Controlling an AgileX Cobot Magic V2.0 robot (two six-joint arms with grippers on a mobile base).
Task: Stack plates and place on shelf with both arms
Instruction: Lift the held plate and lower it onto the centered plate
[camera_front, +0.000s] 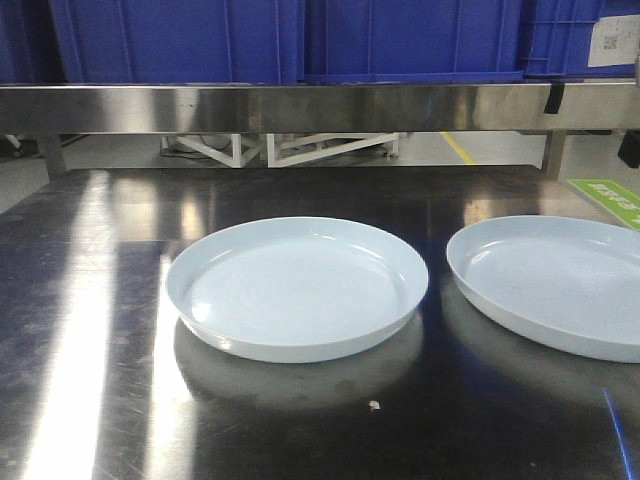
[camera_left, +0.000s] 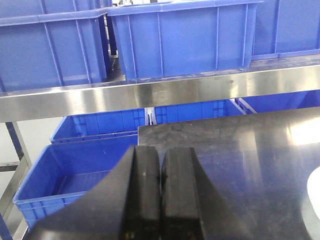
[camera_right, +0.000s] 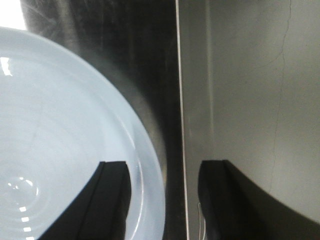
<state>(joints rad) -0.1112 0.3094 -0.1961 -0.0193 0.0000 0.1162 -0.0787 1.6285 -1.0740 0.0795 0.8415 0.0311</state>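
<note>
Two pale blue-white plates lie side by side on the dark steel table, one near the middle (camera_front: 297, 290) and one at the right (camera_front: 560, 285), apart from each other. In the right wrist view my right gripper (camera_right: 165, 167) is open and straddles the right rim of a plate (camera_right: 60, 125), one finger (camera_right: 112, 200) above the dish's inside and the other (camera_right: 225, 200) outside it, past the table's edge. My left gripper (camera_left: 161, 170) is shut on nothing above the table's left part, with only a sliver of a plate (camera_left: 315, 200) at the frame's right edge. My left gripper just shows at the left edge of the front view.
A steel shelf (camera_front: 300, 105) runs across above the table's back, loaded with deep blue bins (camera_front: 180, 40). More blue bins (camera_left: 75, 175) sit low beside the table's left end. The table's right edge (camera_right: 180, 100) runs close to the plate, with grey floor beyond it.
</note>
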